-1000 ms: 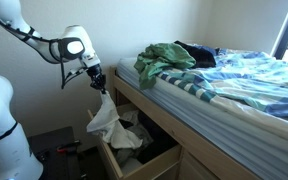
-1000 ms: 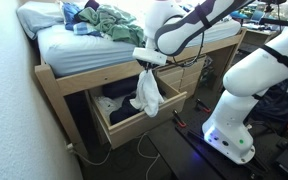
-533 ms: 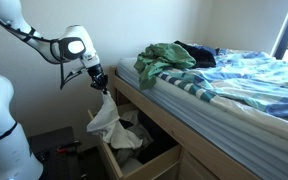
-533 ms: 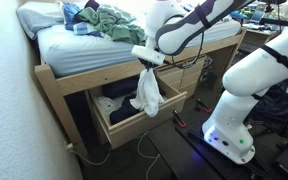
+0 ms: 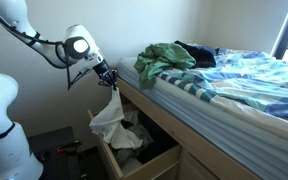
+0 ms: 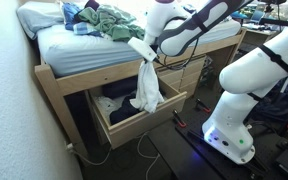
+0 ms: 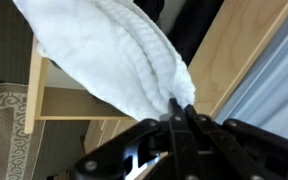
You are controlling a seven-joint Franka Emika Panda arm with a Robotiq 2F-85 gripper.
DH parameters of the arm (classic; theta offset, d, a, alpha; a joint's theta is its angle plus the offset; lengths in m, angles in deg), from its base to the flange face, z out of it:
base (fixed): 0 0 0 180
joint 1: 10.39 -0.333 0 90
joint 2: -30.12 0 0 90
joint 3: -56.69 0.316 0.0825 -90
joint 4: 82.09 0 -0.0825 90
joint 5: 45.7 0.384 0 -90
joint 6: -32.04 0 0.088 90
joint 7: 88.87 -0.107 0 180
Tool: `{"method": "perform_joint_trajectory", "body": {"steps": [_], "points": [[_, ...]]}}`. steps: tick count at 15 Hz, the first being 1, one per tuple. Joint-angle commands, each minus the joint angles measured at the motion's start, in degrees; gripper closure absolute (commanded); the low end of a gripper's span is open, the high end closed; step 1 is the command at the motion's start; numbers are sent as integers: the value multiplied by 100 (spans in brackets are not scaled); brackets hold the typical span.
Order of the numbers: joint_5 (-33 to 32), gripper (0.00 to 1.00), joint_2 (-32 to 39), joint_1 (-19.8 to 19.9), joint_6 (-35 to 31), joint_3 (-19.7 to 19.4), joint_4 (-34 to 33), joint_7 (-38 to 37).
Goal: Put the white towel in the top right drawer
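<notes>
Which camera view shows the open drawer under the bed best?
An exterior view shows the drawer best: its front panel and open inside. In an exterior view the frame edge cuts the drawer off. The wrist view is filled by the white towel, with wooden edges, a rug, dark clothing and bedding behind.

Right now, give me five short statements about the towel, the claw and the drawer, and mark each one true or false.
1. The claw is shut on the white towel. True.
2. The white towel lies folded on the bed. False: it hangs from the claw over the drawer.
3. The drawer under the bed is pulled open. True.
4. The drawer holds nothing. False: clothing lies in it.
5. A green garment lies crumpled on the bed. True.
</notes>
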Motion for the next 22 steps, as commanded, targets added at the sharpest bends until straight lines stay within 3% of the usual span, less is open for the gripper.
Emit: {"method": "perform_joint_trajectory", "body": {"steps": [1,12,17,22], "points": [[-509,99,106,739,-281,595,-327,-745],[-1374,99,78,2294,-305,2048,-1290,-1450],[-1440,99,819,3135,-653,3144,-987,-1886],[-1589,99,1704,4438,-776,4487,-779,-1993]]}}
